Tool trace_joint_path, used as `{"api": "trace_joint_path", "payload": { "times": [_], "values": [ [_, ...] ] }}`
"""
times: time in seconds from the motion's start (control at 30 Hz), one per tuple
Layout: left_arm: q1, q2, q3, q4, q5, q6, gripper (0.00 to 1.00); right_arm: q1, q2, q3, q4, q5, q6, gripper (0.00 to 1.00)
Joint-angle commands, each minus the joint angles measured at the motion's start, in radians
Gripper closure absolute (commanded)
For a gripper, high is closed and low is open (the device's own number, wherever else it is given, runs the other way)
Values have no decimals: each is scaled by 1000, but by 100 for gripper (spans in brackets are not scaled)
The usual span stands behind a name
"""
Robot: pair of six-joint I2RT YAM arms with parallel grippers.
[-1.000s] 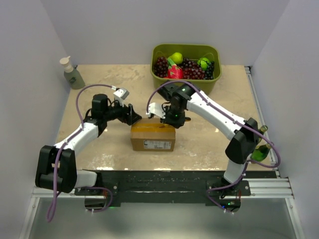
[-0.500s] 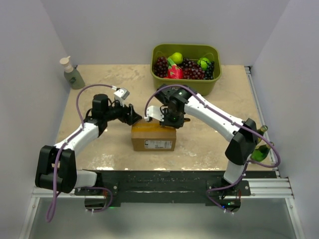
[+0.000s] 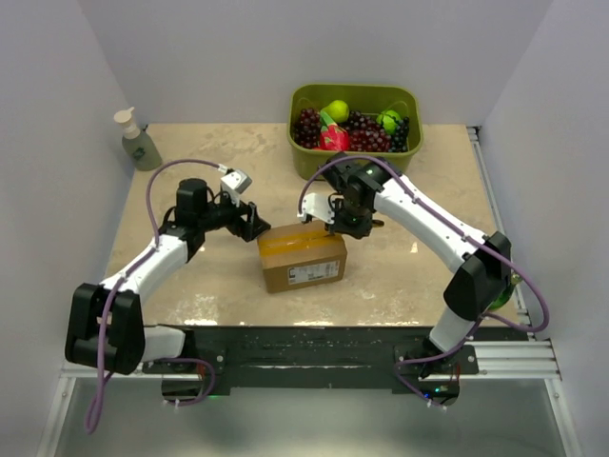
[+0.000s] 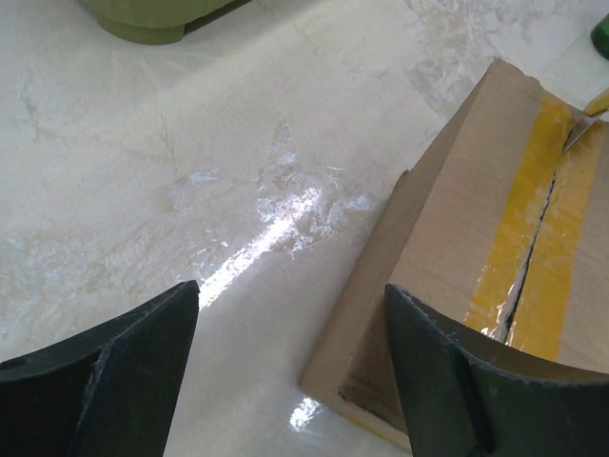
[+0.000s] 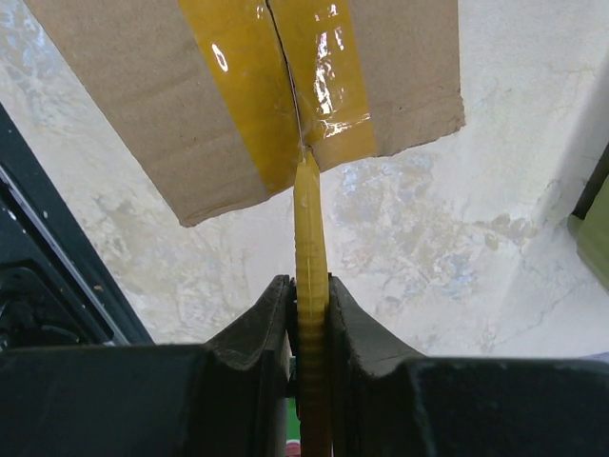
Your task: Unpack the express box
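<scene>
Beige table (image 3: 190,286): brown cardboard express box (image 3: 303,259); right gripper (image 5: 309,314), 1 o'clock, clenches thin yellow cutter (image 5: 309,219); left gripper (image 4: 290,305), 10 o'clock, released.

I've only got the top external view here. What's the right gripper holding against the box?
Observer: In the right wrist view, the right gripper is shut on a thin yellow cutter. Its tip sits at the end of the taped seam of the express box.
Operator: Is the tape cut at all?
Observer: The left wrist view shows a dark split running along the yellow tape at the seam.
Operator: And the left gripper?
Observer: The left gripper is open, with the box's end just beside one finger. I cannot tell whether they touch.
</scene>
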Motion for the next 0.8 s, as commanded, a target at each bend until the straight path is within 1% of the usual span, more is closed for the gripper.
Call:
{"api": "trace_joint_path", "payload": {
  "times": [0.0,0.03,0.07,0.1,0.13,0.17,0.2,0.23,0.27,0.33,0.4,0.5,0.53,0.6,0.67,0.7,0.77],
  "values": [
    [6,-52,93,-107,52,155,17,-15,-54,-36,-133,109,-37,100],
    [6,-61,109,-134,80,158,18,-14,-57,-36,-133,106,-37,100],
    [6,-107,109,-107,121,152,16,-15,-58,-35,-133,103,-34,100],
    [5,-135,103,-101,225,160,15,-14,-58,-32,-133,89,-26,100],
    [-12,-163,95,-55,255,151,13,-14,-58,-29,-133,80,-22,100],
    [-23,-201,92,-49,279,143,12,-14,-57,-21,-131,69,-14,100],
    [-36,-207,101,-73,320,154,12,-14,-52,-16,-131,57,1,100],
    [-73,-212,106,-90,327,157,12,-15,-49,-9,-131,34,6,100],
    [-95,-210,97,-145,321,155,13,-15,-48,-1,-131,25,11,100],
    [-145,-203,72,-141,240,135,16,-15,-40,4,-131,6,24,100],
    [-156,-174,23,-51,145,82,17,-15,-37,5,-130,-2,32,100],
    [-156,-88,17,19,47,31,21,-15,-40,1,-130,-9,37,100],
    [-156,-57,11,38,37,29,23,-14,-40,1,-130,-9,37,100],
    [-159,-33,-29,124,26,32,23,-14,-44,-1,-130,-9,40,100],
    [-173,9,-43,128,3,54,23,-15,-51,-10,-130,-9,38,100],
    [-176,17,-48,118,28,100,23,-14,-51,-13,-130,-9,38,100],
    [-193,11,-68,105,17,131,24,-15,-49,-27,-130,-9,38,100]
  ]
}}
